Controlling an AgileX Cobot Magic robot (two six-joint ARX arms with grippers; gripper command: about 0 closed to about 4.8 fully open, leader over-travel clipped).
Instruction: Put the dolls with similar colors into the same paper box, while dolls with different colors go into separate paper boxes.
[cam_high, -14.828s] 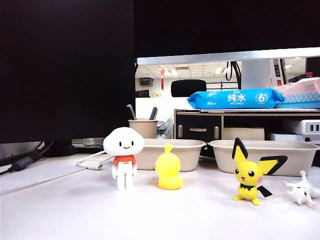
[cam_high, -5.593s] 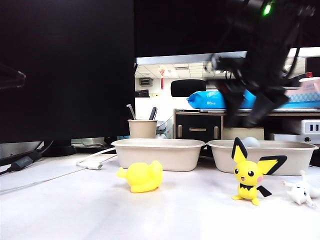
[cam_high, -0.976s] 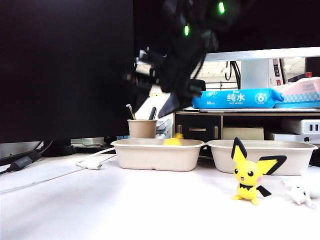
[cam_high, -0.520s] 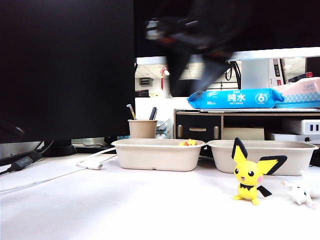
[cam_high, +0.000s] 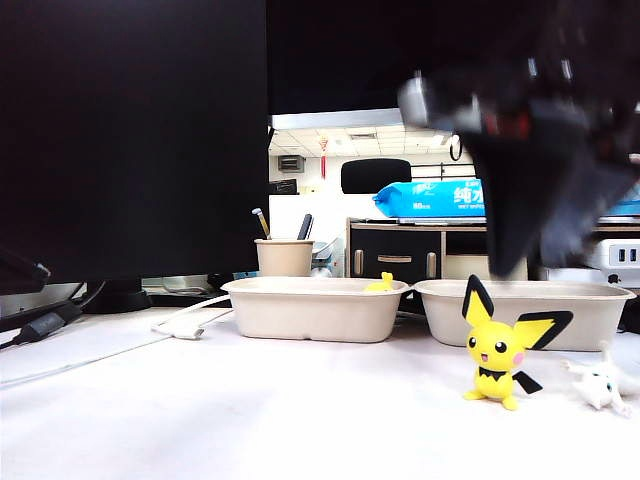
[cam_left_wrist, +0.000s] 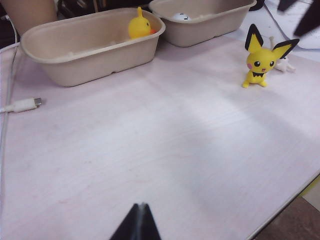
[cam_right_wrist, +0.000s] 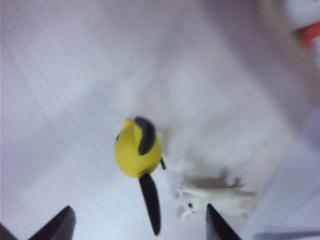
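A yellow duck-like doll (cam_left_wrist: 139, 27) sits in the left paper box (cam_left_wrist: 75, 47); only its tip (cam_high: 380, 283) shows in the exterior view. The white round-headed doll (cam_left_wrist: 181, 16) lies in the right paper box (cam_left_wrist: 205, 22). Pichu (cam_high: 497, 345) stands on the table in front of that box (cam_high: 520, 310), with the small white cat-like doll (cam_high: 600, 385) lying beside it. My right gripper (cam_right_wrist: 137, 227) hangs open and empty above Pichu (cam_right_wrist: 137, 150) and the cat doll (cam_right_wrist: 220, 197); it is a dark blur (cam_high: 535, 262) in the exterior view. My left gripper (cam_left_wrist: 141, 220) is shut and empty, well back from the boxes.
A beige pen cup (cam_high: 285, 257) stands behind the left box (cam_high: 315, 308). A white cable with a plug (cam_left_wrist: 22, 104) lies on the table left of the boxes. The table's edge (cam_left_wrist: 285, 205) runs close to my left gripper.
My right arm has swung from above the left box over to the right and now hangs over Pichu. The yellow duck doll stays in the left box.
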